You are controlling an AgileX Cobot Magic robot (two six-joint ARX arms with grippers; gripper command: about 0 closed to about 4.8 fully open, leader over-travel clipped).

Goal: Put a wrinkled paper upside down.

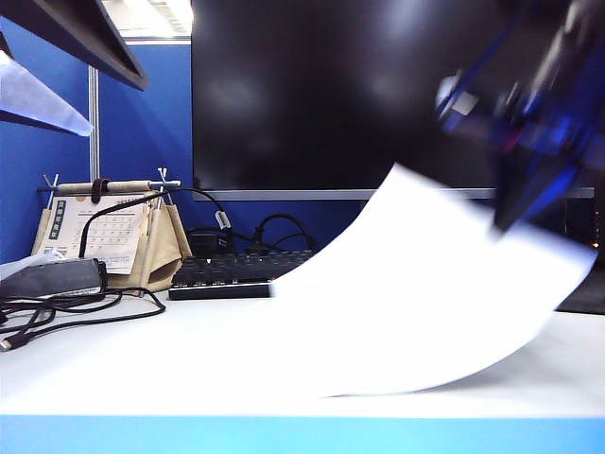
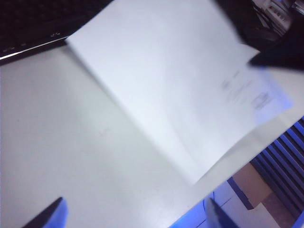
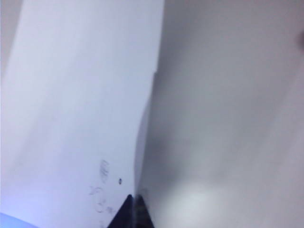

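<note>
Right pincer (image 1: 515, 213): clamped on one edge of the paper (image 1: 425, 303), up at the right side of the exterior view. In the right wrist view its two dark tips (image 3: 132, 213) sit pressed together with the sheet's edge between them. The arm is blurred, so finer detail is lost.

Left pincer (image 2: 135, 218): released and holding nothing — its two tips stand wide apart, high above the table (image 2: 71, 142), well away from the sheet. It looks parked there so as to stay clear of the swinging sheet.

Paper: a large white sheet, lifted by its right edge and curving down to the table, where its lower left part rests. Faint small print shows near the gripped end in both wrist views. Holding one edge high while the other edge drags appears meant to let the sheet roll over onto its other face.

Stage of the task: by my reading the flip is midway — the sheet is raised and arched, not yet laid down reversed.

Table: white with a blue front edge, open under and in front of the sheet, which leaves room to lay it over.

Behind the sheet: a black keyboard (image 1: 232, 274) lies just beside its far edge, below a dark monitor (image 1: 321, 95). A beige desk calendar (image 1: 113, 232) and loose black cables (image 1: 76, 317) are well apart at the left.

Risk: the thin sheet could slip from the pinch or fold on itself.
</note>
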